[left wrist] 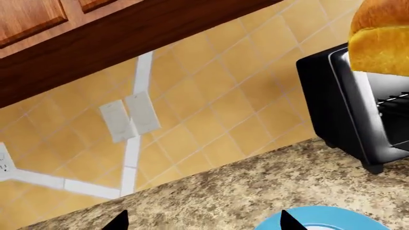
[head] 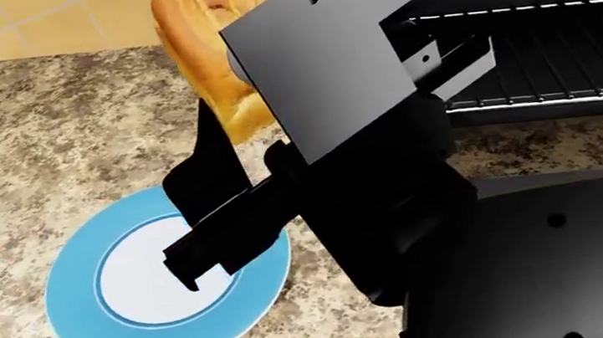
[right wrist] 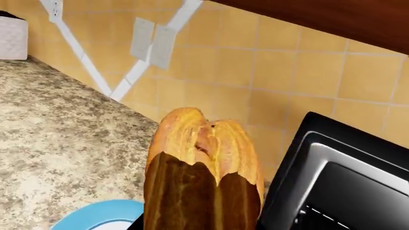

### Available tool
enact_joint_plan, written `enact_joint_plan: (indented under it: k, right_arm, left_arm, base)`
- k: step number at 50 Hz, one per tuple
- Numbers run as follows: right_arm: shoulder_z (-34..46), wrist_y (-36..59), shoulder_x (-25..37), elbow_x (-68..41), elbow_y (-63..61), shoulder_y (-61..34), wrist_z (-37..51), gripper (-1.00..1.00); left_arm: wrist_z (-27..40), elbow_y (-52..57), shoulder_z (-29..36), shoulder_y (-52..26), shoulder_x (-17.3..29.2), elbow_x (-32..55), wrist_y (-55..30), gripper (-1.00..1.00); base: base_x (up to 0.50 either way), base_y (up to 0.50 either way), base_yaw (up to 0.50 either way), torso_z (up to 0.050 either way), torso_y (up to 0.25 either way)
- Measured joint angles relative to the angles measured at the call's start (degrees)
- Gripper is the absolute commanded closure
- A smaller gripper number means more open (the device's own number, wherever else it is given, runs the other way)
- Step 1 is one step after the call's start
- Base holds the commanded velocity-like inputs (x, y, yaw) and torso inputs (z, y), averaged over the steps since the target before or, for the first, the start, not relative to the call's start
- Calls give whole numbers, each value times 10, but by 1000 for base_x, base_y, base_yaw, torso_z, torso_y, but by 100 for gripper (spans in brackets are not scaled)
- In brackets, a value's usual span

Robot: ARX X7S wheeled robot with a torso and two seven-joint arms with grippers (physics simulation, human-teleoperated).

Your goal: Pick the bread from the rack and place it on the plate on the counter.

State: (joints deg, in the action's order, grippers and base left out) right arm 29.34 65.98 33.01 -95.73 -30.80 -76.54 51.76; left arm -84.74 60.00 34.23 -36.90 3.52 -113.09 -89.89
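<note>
1. our right gripper is clamped on the bread, which hangs in the air clear of the rack.
2. the plate lies on the counter, below the bread and nearer us.
3. the loaf's long axis stands roughly upright, split top leading.
4. we judge the coming move as down and toward us.
5. our left gripper stands wide apart, just beside the plate, holding nothing.
</note>
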Motion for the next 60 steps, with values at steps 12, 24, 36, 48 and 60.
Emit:
enact_joint_plan:
  k: [12, 24, 36, 48, 60]
  right_arm:
    - [37, 9, -24, 37, 41, 10, -49, 100]
    - [84, 10, -61, 92, 103, 20, -119, 100]
    - [118, -1, -88, 133, 157, 32, -173, 100]
    - [142, -18, -107, 164, 207, 45, -221, 100]
    - [163, -34, -125, 193, 260, 45, -268, 100]
  left_arm:
    - [-13, 0, -1, 0, -1, -11, 0, -100]
    - [-28, 0, -9, -4, 0, -20, -1, -100]
    - [-42, 0, -15, -7, 0, -30, -1, -100]
    - [-44, 0, -14, -6, 3, -36, -1, -100]
    - [-44, 0, -13, -5, 4, -38, -1, -100]
  base:
    - [0, 0, 0, 0, 0]
    - [0, 0, 0, 0, 0]
    - [0, 0, 0, 0, 0]
    - [0, 0, 0, 0, 0]
    - [0, 0, 0, 0, 0]
